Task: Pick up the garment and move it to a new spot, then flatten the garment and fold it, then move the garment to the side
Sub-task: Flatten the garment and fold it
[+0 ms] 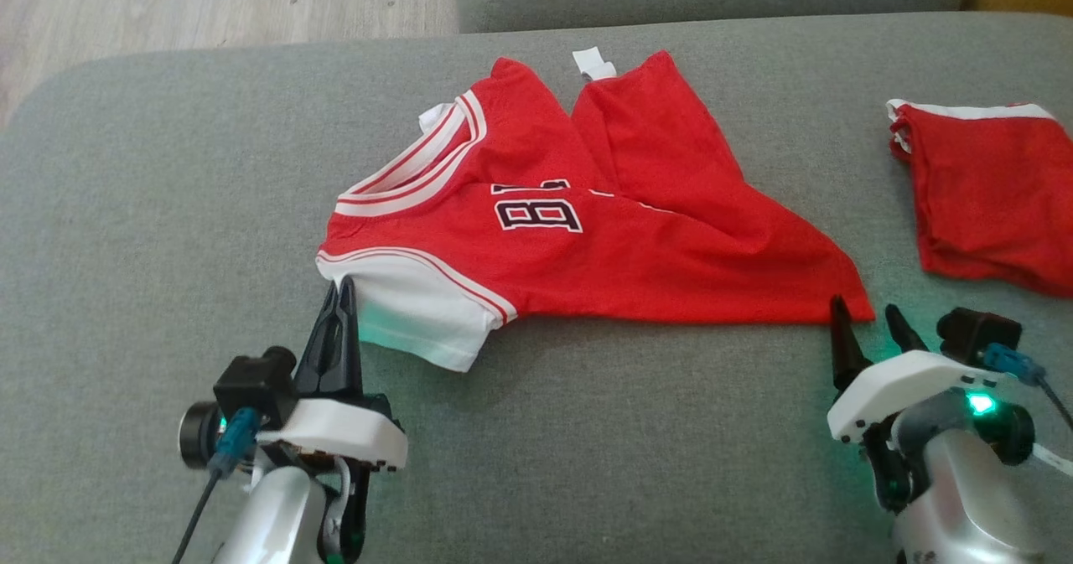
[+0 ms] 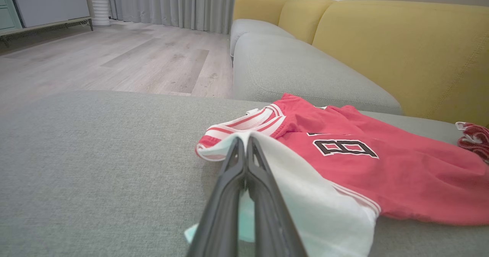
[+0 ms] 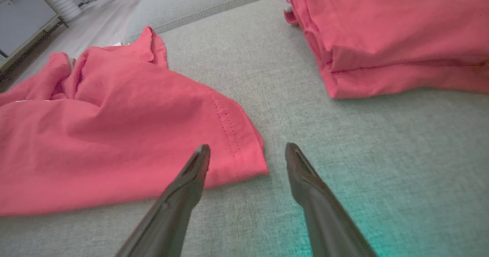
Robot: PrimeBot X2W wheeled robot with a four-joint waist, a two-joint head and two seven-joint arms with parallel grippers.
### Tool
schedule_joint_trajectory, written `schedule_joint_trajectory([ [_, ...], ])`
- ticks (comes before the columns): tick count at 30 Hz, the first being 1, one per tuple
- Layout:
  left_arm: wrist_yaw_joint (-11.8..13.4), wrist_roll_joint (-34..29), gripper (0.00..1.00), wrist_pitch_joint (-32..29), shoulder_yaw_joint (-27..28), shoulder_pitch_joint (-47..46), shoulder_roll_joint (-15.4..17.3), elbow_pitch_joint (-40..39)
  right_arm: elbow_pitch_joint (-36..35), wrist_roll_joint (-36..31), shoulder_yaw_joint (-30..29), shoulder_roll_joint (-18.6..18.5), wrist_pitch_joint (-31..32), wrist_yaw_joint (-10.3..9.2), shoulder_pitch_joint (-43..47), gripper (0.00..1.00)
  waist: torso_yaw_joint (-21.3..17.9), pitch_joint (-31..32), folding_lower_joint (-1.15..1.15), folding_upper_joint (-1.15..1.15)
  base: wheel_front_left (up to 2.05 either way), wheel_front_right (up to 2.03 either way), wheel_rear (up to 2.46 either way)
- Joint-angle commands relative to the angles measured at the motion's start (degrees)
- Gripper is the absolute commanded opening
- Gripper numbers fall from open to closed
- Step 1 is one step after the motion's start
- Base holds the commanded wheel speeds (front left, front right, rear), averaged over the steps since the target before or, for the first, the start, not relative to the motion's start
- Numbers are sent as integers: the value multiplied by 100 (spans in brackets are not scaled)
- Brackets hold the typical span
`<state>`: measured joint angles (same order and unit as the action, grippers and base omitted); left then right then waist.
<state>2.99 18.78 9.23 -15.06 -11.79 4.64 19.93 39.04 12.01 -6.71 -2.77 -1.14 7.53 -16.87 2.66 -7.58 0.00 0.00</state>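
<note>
Head view: red jersey [image 1: 603,245] lies rumpled on grey cushion [image 1: 168,212]; left gripper [image 1: 339,292] pinches its white sleeve [image 1: 419,313].
Left wrist view: fingers [image 2: 229,180] pressed together on the sleeve.
Right wrist view: right gripper [image 3: 247,150] spread at the jersey's hem corner; folded red garment [image 3: 401,39] well apart.

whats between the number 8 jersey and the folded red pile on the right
Bare grey cushion separates the jersey from the folded red garment; the right wrist view shows it clearly.
</note>
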Motion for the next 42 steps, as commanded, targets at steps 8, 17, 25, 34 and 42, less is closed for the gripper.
schedule_joint_trajectory([
  [8,1,30,0,87,71,-212,67,-253,859,-278,261,-11,176,-4,-723,100,52,-114,0,0,0,0,0],
  [17,44,72,0,116,96,-273,120,-333,989,-223,710,-10,-66,-4,-973,0,40,-74,0,0,0,0,0],
  [25,-7,256,0,173,304,-482,259,-787,-254,-108,1112,-16,-579,-4,-1063,0,-128,122,0,0,0,0,0],
  [34,-64,601,0,3,649,-1239,383,-2137,-2694,119,1605,-744,-326,-4,-1328,0,-298,441,0,0,0,0,0],
  [42,119,869,0,-274,1000,-1898,420,-3525,-4193,198,1773,-1250,31,-4,-1709,0,-438,722,0,0,0,0,0],
])
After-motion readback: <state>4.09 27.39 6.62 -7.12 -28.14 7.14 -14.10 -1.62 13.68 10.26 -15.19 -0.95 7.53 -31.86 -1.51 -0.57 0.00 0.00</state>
